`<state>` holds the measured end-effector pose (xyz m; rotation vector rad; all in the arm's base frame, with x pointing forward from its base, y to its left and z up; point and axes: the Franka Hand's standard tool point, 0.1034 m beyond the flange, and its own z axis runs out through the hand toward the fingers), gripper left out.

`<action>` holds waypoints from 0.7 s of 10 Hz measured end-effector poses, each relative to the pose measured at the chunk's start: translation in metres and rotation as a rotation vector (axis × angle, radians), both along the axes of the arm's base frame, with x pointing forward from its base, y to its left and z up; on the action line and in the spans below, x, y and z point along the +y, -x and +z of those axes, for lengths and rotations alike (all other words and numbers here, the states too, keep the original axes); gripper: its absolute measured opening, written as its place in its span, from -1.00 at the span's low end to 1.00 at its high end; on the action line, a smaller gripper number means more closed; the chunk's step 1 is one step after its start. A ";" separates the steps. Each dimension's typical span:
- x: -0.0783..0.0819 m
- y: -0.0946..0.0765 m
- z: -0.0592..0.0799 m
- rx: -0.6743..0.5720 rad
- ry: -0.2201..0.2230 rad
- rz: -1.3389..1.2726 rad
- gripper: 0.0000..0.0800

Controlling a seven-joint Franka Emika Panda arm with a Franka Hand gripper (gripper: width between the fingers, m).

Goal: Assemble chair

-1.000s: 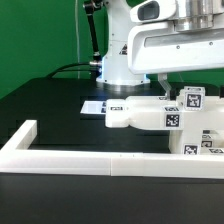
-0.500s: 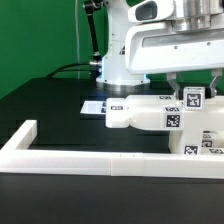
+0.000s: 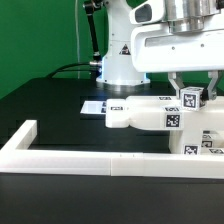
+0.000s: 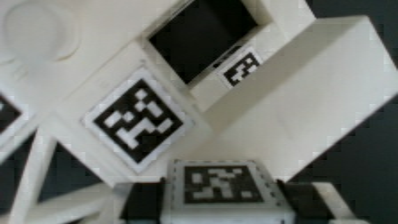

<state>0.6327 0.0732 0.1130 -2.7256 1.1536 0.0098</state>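
Observation:
My gripper (image 3: 192,94) hangs at the exterior view's right, shut on a small white tagged post (image 3: 189,101) that stands upright, turned slightly, on the chair's parts. In the wrist view the same post (image 4: 217,184) fills the gap between the dark fingers (image 4: 143,203) of my gripper (image 4: 222,208). Just to the post's left in the exterior view lies a long blocky white chair piece (image 3: 140,114) with two tags. The wrist view shows a broad white piece (image 4: 294,85) with a large tag and a dark opening beyond the post.
A low white border wall (image 3: 60,155) runs along the front of the black table and up its left side. The marker board (image 3: 92,105) lies flat behind the long piece. More tagged white pieces (image 3: 205,146) sit at the front right. The arm's white base (image 3: 120,62) stands behind.
The fingers have come together on the small tagged post, which has now turned slightly where it stands. The long piece and the other parts have not moved.

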 end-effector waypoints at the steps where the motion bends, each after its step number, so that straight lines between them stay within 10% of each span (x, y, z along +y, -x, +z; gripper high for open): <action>1: 0.000 0.000 0.000 0.015 -0.011 -0.106 -0.28; 7: 0.002 -0.003 0.000 0.085 -0.060 -0.634 -0.28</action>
